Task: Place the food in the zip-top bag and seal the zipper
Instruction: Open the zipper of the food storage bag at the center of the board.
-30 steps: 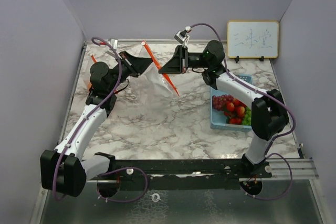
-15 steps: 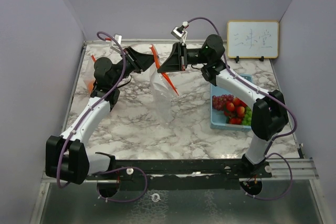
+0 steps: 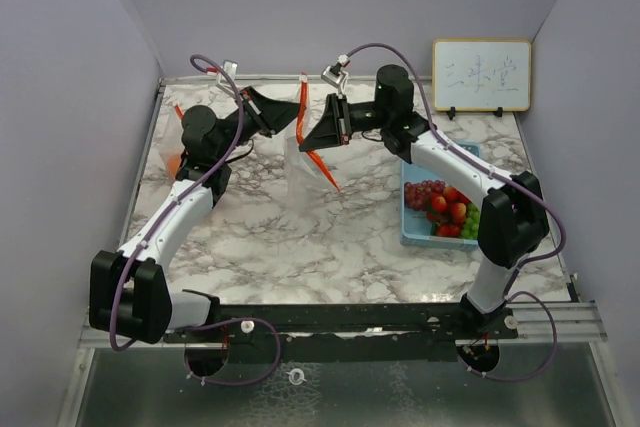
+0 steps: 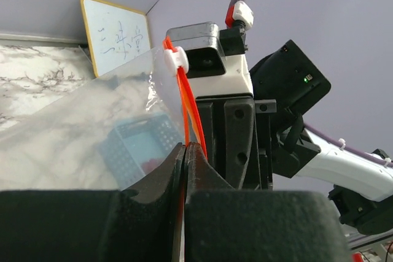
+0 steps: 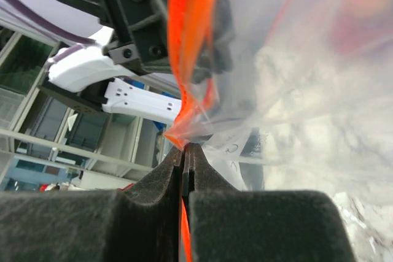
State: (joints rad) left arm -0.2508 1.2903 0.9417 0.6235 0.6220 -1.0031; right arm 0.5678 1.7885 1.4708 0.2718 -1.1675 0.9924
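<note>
Currently, from the top camera, the left gripper [image 3: 287, 117] and the right gripper [image 3: 306, 137] are both pinching the top of a clear plastic zip-top bag [image 3: 300, 177]. It is hanging between them above the grey-veined marble worktop [image 3: 300, 247], toward the middle of its far edge. The food, small red, purple and green toy produce [image 3: 447, 209], is lying in a light-blue mesh basket [image 3: 425, 240] by the worktop's right edge, well apart from the bag.

From the left wrist, the left gripper [image 4: 185, 146] is pressing its jaws fully together on the bag's orange zipper strip [image 4: 184, 102], below a white slider [image 4: 175, 59].

From the right wrist, the right gripper [image 5: 183, 150] is likewise clamping tight on that orange strip, where the film is bunching.

Judging by this, the bag is being readied and filling is not yet begun. Next, the mouth is needing to be spread, and one gripper freed to fetch produce while the other is steadying the bag.
</note>
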